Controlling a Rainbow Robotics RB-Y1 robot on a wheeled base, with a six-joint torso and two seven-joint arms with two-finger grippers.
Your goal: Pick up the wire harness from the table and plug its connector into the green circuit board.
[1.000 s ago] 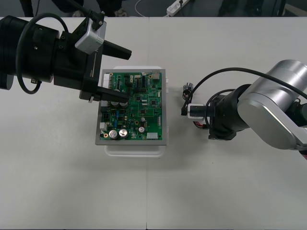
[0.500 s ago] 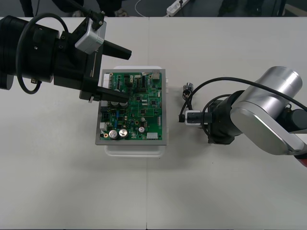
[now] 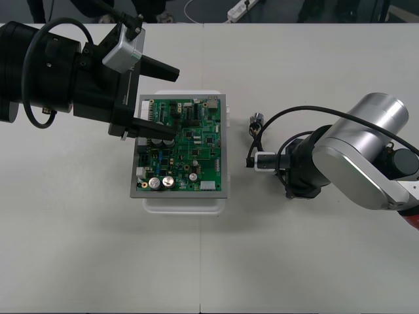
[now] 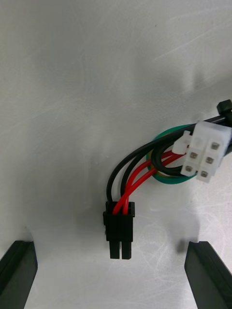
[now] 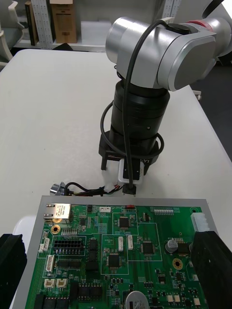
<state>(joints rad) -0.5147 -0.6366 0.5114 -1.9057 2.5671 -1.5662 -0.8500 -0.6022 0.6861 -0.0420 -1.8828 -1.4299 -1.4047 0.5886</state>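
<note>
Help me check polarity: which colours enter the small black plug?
Red and black wires; the right wrist view shows them best.

The harness [image 3: 254,134] lies unplugged just right of the green board [image 3: 183,147]. It has red and black wires, a black plug [image 4: 120,231] at one end and a metal socket [image 3: 256,119] at the other.

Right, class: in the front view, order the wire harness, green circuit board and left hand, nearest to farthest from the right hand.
1. wire harness, on the table beside the right hand.
2. green circuit board, further left, mid-table.
3. left hand, at the board's left side.
</note>
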